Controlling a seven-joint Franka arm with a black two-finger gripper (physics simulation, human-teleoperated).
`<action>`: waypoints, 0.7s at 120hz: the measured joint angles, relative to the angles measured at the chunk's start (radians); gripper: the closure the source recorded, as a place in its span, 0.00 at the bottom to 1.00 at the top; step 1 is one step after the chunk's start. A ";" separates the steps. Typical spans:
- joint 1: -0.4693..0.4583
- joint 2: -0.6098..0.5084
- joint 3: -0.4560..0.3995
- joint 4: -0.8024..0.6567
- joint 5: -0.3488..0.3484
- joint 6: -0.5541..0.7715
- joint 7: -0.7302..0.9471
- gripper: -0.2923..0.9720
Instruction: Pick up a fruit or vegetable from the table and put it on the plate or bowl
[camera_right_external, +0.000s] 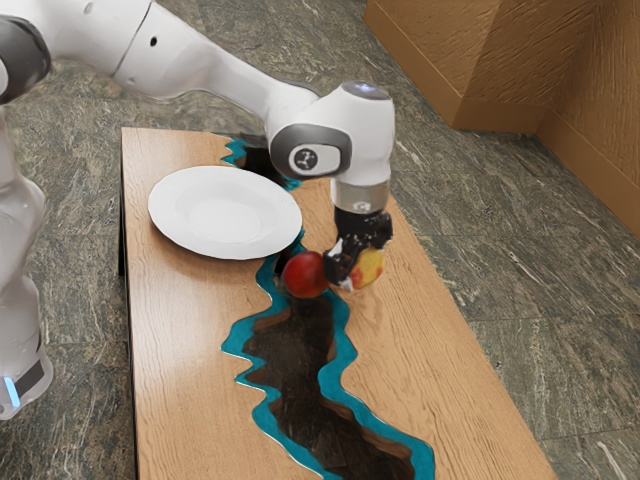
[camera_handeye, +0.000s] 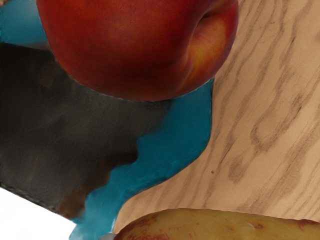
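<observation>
The yellow fruit (camera_right_external: 370, 268) sits right in your hand (camera_right_external: 356, 264), which is closed narrow on it from two sides, low over the desk (camera_right_external: 180, 350). In the wrist view the yellow fruit (camera_handeye: 220, 226) looks elongated, its long axis lying crosswise under the hand. Just beside the hand, nearly touching, is the red fruit (camera_right_external: 304, 275), round and big in the wrist view (camera_handeye: 135, 45), resting on the blue-edged dark strip (camera_right_external: 300, 390). Beyond it from the hand lies the white plate (camera_right_external: 225, 212), near but apart. So the red fruit stands directly in your path: I'd say lift first, then carry over it.
</observation>
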 joint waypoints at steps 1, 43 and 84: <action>0.005 -0.009 0.000 0.000 0.005 -0.002 0.001 0.73; 0.567 -0.483 -0.295 -0.218 -0.123 -0.216 0.028 0.74; 0.711 -0.675 -0.296 -0.399 -0.242 -0.327 0.034 0.75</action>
